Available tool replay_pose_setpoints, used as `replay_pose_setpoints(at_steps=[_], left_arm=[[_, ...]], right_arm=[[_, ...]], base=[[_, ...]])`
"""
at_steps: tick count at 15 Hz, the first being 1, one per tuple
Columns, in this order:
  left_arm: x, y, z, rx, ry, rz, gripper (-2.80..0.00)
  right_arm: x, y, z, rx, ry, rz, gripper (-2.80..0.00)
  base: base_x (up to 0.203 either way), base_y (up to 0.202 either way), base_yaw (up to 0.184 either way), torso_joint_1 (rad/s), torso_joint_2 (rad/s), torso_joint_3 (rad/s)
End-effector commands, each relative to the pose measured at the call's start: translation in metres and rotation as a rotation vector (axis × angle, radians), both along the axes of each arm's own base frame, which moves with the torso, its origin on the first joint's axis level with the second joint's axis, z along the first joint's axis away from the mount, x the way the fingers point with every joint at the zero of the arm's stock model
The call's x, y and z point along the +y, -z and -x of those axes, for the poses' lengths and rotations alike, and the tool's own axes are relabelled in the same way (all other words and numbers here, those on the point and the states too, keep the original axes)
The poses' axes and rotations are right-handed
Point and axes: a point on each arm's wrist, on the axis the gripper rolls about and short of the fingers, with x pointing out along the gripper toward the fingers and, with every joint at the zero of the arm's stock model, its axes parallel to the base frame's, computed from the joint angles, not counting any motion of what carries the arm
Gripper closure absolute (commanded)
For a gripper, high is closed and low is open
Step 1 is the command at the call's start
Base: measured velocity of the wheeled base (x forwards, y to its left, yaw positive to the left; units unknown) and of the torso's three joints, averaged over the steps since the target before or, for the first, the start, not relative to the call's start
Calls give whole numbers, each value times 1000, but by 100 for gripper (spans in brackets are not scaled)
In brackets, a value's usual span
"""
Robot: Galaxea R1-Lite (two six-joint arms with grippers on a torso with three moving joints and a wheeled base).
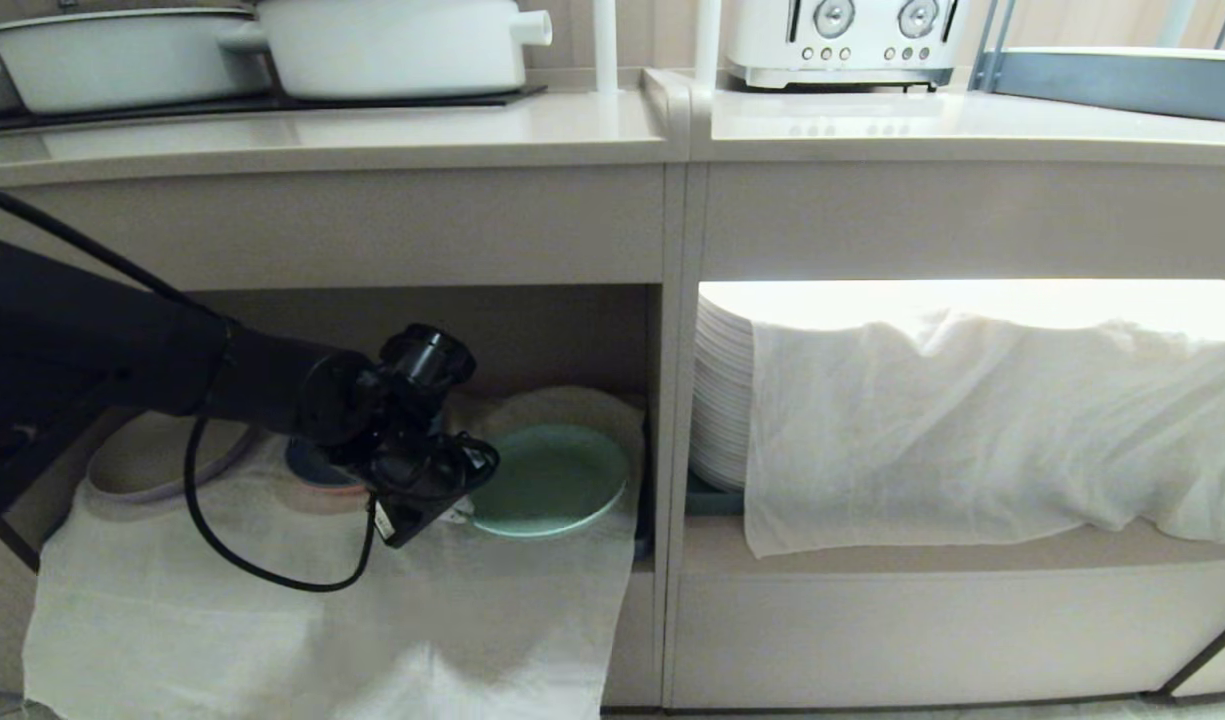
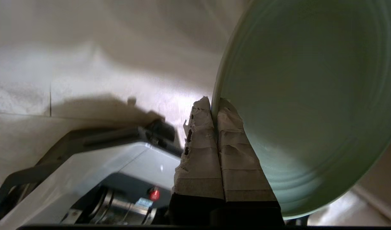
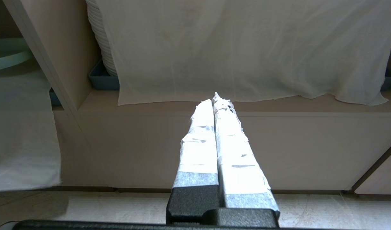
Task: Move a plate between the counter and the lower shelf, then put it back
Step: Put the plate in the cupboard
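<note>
Head view: left tool (image 1: 450, 478) reaches into lower shelf (image 1: 572, 340), taped fingers (image 2: 211, 150) clamped on near-left rim of mint-green plate (image 1: 550, 478). Plate sits tilted just over gauzy cloth (image 1: 322, 600) covering shelf floor; blue plate (image 1: 312, 465) and off-white plate (image 1: 162, 460) lie farther left. Table (image 1: 372, 135) above carries white pots (image 1: 392, 45). Right wrist view: right tool (image 3: 216, 102) idle, fingers pressed together, empty, facing neighbouring bay with tall plate stack (image 3: 101, 41) under white cloth (image 3: 246, 48).
</note>
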Motion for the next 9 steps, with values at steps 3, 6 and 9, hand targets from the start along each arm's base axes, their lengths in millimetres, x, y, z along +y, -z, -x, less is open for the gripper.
replay_pose_setpoints(at_steps=[3,6,9], left_arm=[[-5,8,-16,-8,-30,-7,0],[-9,8,-25,-24,-47,3,0],[-12,9,-31,-35,-49,5,0]], right_arm=[[0,0,0,0,0,0,0],[0,0,0,0,0,0,0],[0,0,0,0,0,0,0]], base=[[0,0,0,0,0,0],[0,0,0,0,0,0],[0,0,0,0,0,0]])
